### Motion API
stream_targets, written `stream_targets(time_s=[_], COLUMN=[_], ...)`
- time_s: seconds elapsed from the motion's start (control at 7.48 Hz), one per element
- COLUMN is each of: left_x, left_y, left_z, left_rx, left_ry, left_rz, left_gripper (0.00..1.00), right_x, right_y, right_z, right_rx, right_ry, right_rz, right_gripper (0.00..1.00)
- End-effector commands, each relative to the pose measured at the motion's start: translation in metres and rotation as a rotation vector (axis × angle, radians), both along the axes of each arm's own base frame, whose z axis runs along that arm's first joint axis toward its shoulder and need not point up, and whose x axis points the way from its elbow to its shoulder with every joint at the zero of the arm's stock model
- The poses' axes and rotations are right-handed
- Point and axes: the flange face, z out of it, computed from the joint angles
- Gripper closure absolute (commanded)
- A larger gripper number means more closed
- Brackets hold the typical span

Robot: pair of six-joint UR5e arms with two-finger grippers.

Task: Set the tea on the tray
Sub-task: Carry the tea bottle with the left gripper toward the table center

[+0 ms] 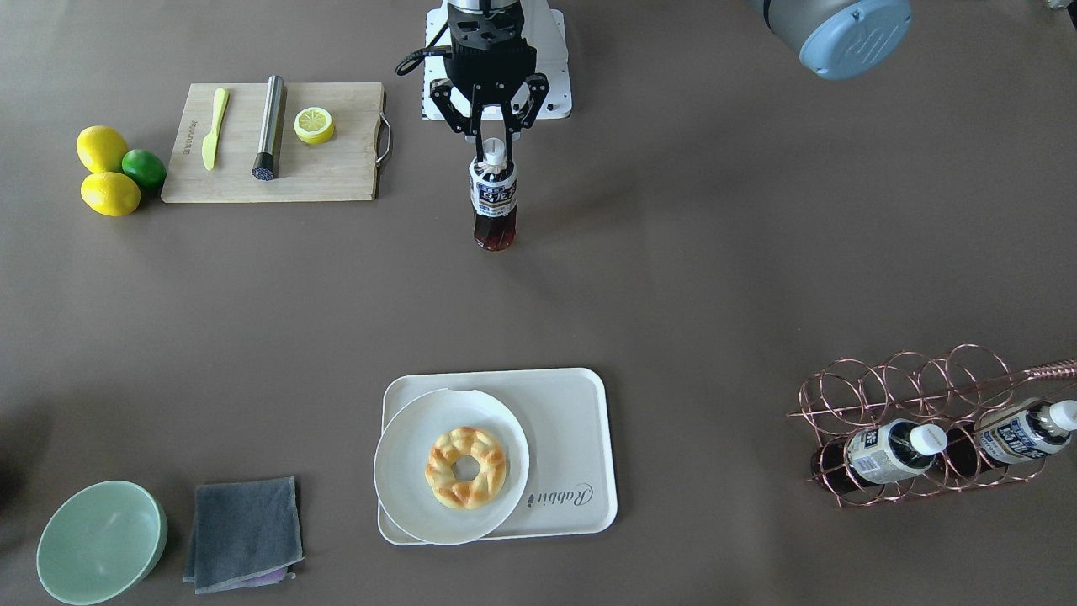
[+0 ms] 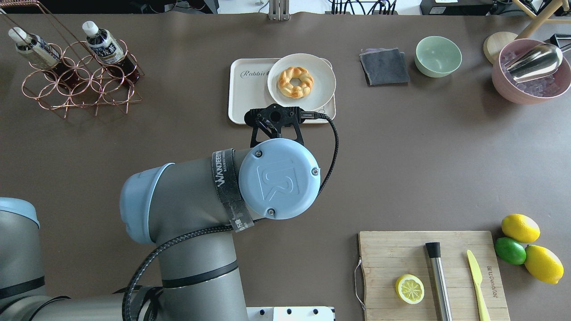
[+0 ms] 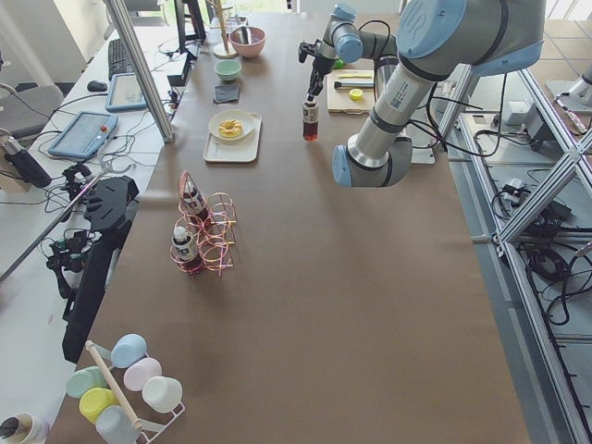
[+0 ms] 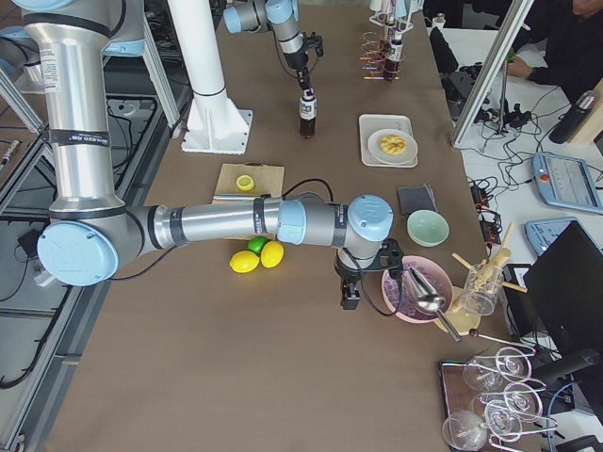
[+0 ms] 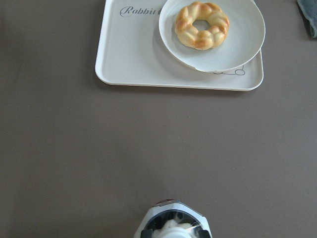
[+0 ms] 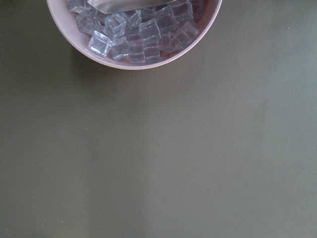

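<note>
One tea point(image 1: 494, 198) upright (white-capped), neck in left claw point(image 1: 493, 150), tray point(image 1: 572, 421) well apart

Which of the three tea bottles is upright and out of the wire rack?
The tea gripped at its neck by the left gripper, upright. The other two bottles lie tilted in the copper rack.

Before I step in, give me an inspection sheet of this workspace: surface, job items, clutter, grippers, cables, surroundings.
Surface: brown table, no spills seen.
Job's things: tea upright in the left gripper, short of the tray; a plate with a pastry covers part of the tray.
Clutter: two bottles in the copper rack, cutting board, green bowl, grey cloth, ice bowl.
Grippers: left gripper shut on the tea's neck; right gripper near the ice bowl, state cannot be told.
Cables: black cable loops off the left wrist.
Surroundings: person seated beside the table.
</note>
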Motion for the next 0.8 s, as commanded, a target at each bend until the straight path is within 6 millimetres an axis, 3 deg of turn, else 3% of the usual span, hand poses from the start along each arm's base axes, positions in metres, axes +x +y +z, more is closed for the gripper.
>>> stream_targets(time_s=[0.0,0.13,0.27,0.4,0.67], left_x=[0.0048,0.0044,0.0034,0.0044,0.0033], left_y=[-0.0012,-0.001,-0.0006,-0.0012,-0.0014], left_z=[0.0118,0.0115,0.0107,0.0092,0.0133], left_rx=[-0.003,-0.001,0.0,0.006,0.012], left_ry=[-0.017,-0.012,-0.009,0.009,0.018], left_rz=[0.003,0.003,0.003,0.001,-0.004], left_gripper=[1.0,1.0,0.77,0.07,0.02], right_x=[0.0,0.0,0.0,0.0,-0.0001], right_y=[0.0011,0.0011,0.0011,-0.0002,-0.0042], right_z=[0.0014,0.0014,0.0014,-0.0002,-0.0048], right_rx=[-0.003,-0.003,-0.004,-0.001,0.007], right_ry=[0.0,0.0,0.0,0.0,0.0], right_rz=[0.0,0.0,0.001,0.001,0.002], right_gripper=[0.0,0.0,0.0,0.0,0.0])
